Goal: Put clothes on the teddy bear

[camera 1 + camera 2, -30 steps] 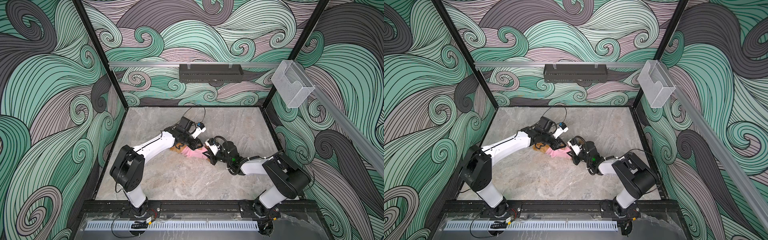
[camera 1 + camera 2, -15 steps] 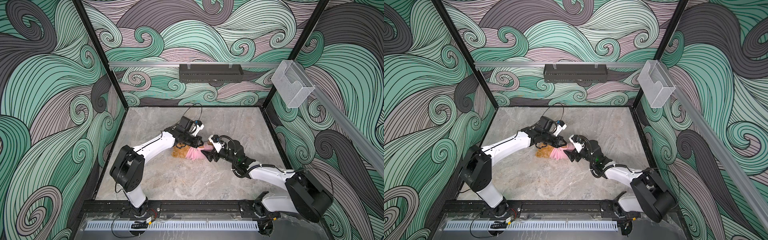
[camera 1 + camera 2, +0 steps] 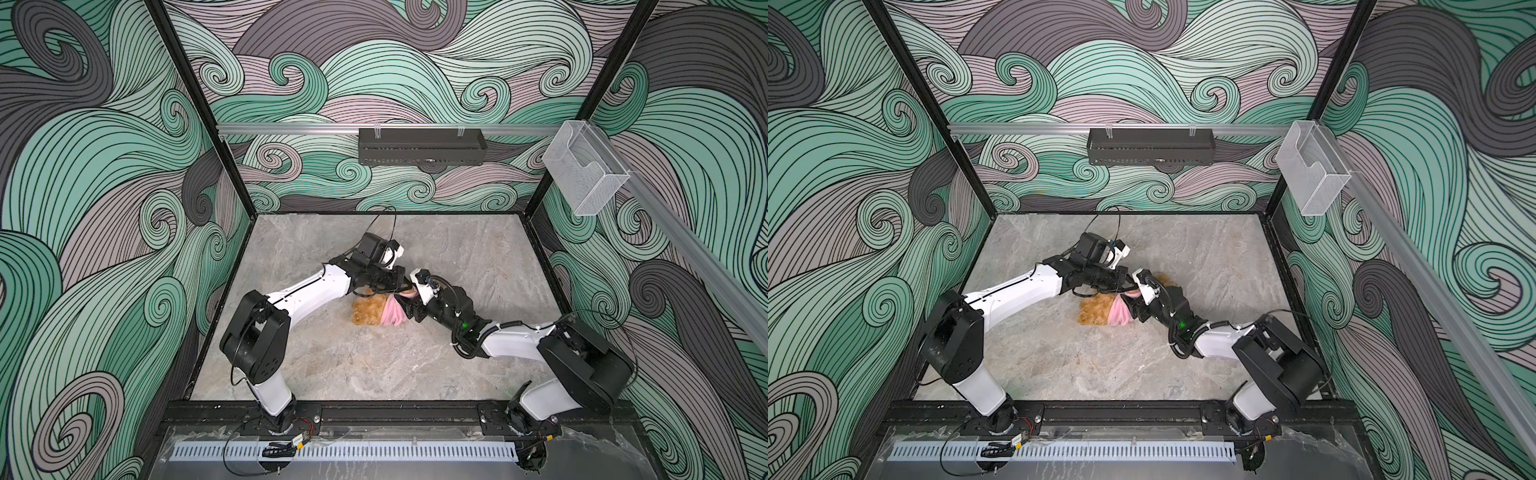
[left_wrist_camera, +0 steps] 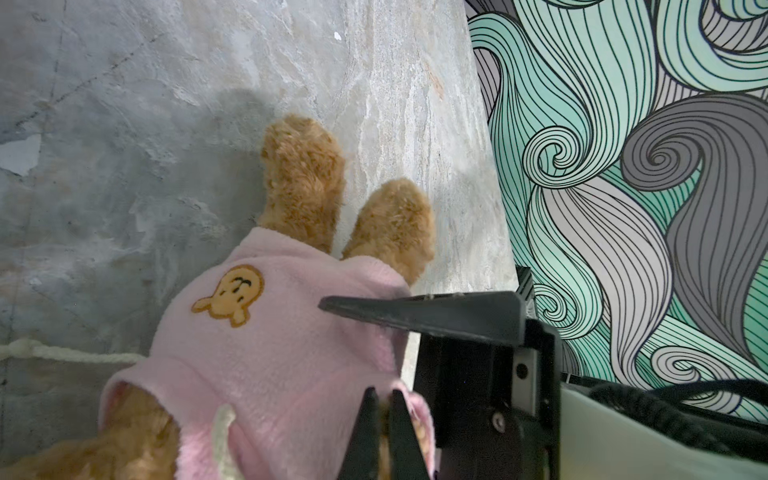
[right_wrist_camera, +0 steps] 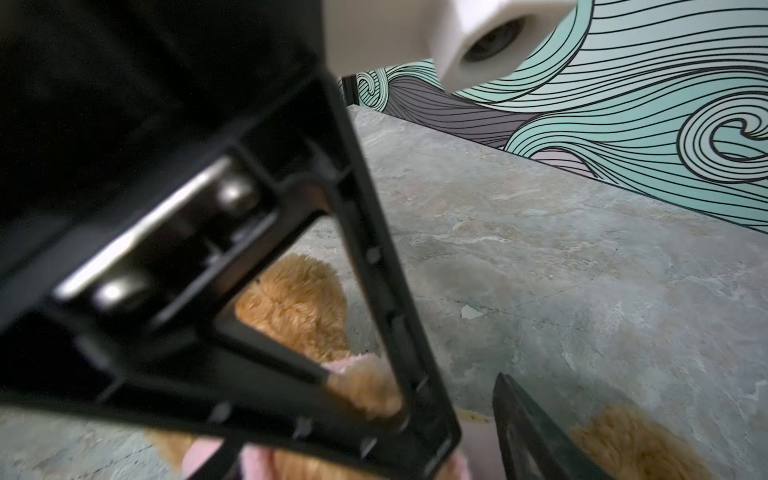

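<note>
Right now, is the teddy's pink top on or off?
On. The pink top covers the teddy bear's body; two furry limbs poke out.

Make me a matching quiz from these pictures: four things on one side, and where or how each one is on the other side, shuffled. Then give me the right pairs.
Things:
1. teddy bear
2. pink garment
3. left hand
4. clear plastic holder

States:
A. mounted high at the side, clear of the table
B. pulled over a furry body, two limbs sticking out bare
C. shut, pinching pink fleece
D. golden-brown, lying on the table

Pairs: 1-D, 2-B, 3-C, 4-A
</note>
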Motion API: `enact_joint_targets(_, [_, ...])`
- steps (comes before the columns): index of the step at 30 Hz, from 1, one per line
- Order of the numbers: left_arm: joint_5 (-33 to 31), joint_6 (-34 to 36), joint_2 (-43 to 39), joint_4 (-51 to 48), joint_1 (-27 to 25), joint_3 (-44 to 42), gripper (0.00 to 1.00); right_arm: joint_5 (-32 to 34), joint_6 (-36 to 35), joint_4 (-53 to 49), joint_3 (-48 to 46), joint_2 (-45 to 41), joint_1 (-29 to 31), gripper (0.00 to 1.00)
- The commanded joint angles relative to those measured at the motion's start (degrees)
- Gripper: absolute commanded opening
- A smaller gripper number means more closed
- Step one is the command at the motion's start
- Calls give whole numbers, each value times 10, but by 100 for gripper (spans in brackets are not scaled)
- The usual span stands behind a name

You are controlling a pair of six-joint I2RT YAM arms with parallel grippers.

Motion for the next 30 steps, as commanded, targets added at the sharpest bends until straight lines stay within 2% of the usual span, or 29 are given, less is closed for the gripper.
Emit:
enact_joint_targets(1, [38,-24,-3,19,-5,-1,0,41,51,53,8,19,3,64])
enact_joint_targets(4, [52,-31,-11,26,-4,2,0,70,53,33,-15,32,3,55])
enact_joint_targets(7, [74,-47,-19,35,2,15,0,88,47,31,-47,48,4,54])
enact_joint_targets(12, [104,-90,-29,68,13,32,0,108,41,48,-86,83,10,58])
enact_joint_targets(17, [105,-91,-25,74,15,33,0,109,39,93,-102,112,13,64])
enact_joint_targets(20, [96,-79,-17,69,14,21,0,92,26,88,-96,87,13,69])
enact_joint_targets(24, [84,-65,-7,60,15,7,0,47,6,32,-78,9,12,74])
enact_joint_targets(30, [83,-61,3,60,15,0,0,36,-18,12,-75,-66,10,75])
